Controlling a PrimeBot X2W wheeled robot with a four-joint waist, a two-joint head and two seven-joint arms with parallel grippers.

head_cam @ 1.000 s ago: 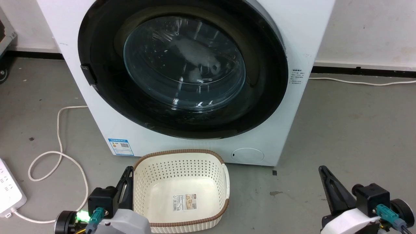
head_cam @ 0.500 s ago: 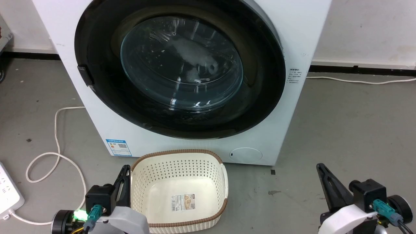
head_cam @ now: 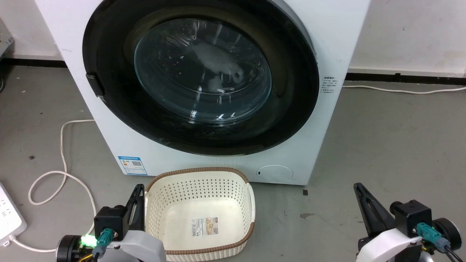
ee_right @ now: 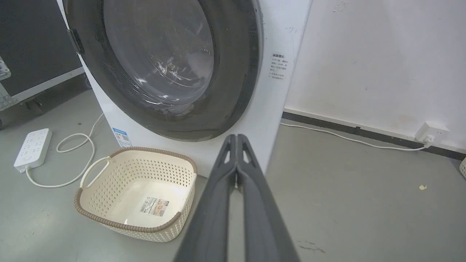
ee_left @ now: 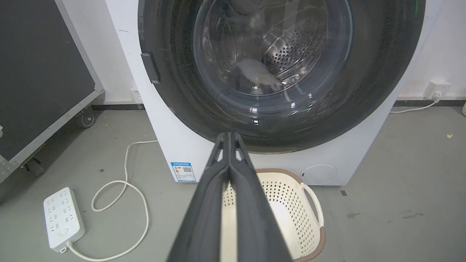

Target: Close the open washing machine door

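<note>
Our left tool point(head_cam: 139, 187) has its two dark fingers pressed together with nothing between them. It hovers low, just beside the left rim of the cream perforated basket point(head_cam: 198, 170). Our right tool point(head_cam: 356, 186) is likewise closed and empty, well apart from the basket on the other side, above the grey floor point(head_cam: 382, 145). The basket stands on the floor just in front of the washing machine point(head_cam: 338, 43). Ahead of both tools, the washing machine door point(head_cam: 291, 91) lies flat against the machine's white front, its black rim ringing the glass window. Below it we see the blue label point(head_cam: 133, 165) and the round flap point(head_cam: 275, 173). A power strip point(head_cam: 11, 214) and its looped cable point(head_cam: 65, 145) lie to our left.
</note>
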